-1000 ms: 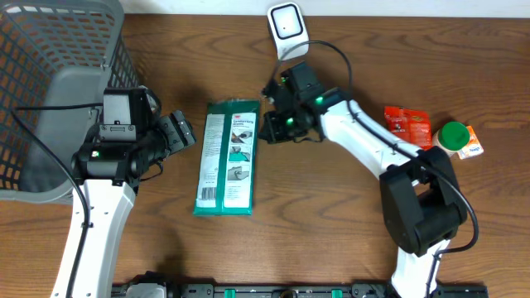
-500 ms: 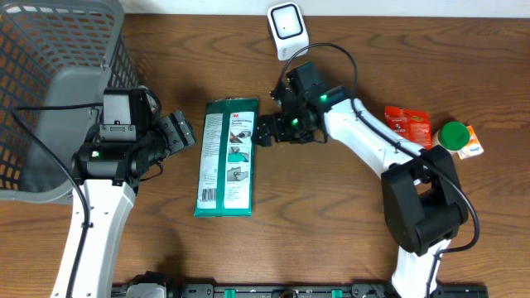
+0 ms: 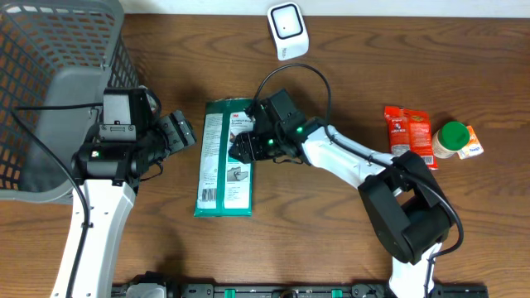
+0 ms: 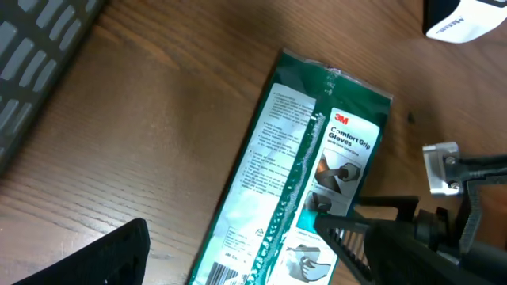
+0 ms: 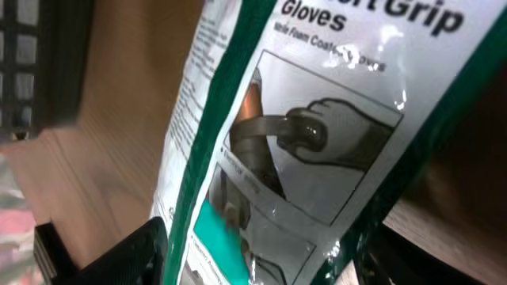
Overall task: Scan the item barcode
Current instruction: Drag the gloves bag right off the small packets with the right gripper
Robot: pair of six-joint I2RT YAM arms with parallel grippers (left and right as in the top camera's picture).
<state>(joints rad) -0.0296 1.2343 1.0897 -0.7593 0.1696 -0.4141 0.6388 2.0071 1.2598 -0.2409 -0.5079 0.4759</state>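
The item, a green and white glove package (image 3: 226,157), lies flat on the table, and its barcode (image 4: 226,273) faces up near its lower left corner. My right gripper (image 3: 243,147) is down over the package's right half. In the right wrist view the printed package (image 5: 309,134) fills the space between the spread jaws of my right gripper (image 5: 261,261), which is open. My left gripper (image 3: 184,132) hangs open just left of the package, touching nothing. The white scanner (image 3: 287,31) stands at the table's back edge.
A grey mesh basket (image 3: 50,83) fills the back left corner. At the right lie a red packet (image 3: 407,128), a green-capped bottle (image 3: 452,136) and a small orange box (image 3: 474,147). The right arm's cable loops above the package.
The right gripper has travelled left and forward from below the scanner onto the package's right half, and its jaws have gone from shut to open. The left arm has stayed still.
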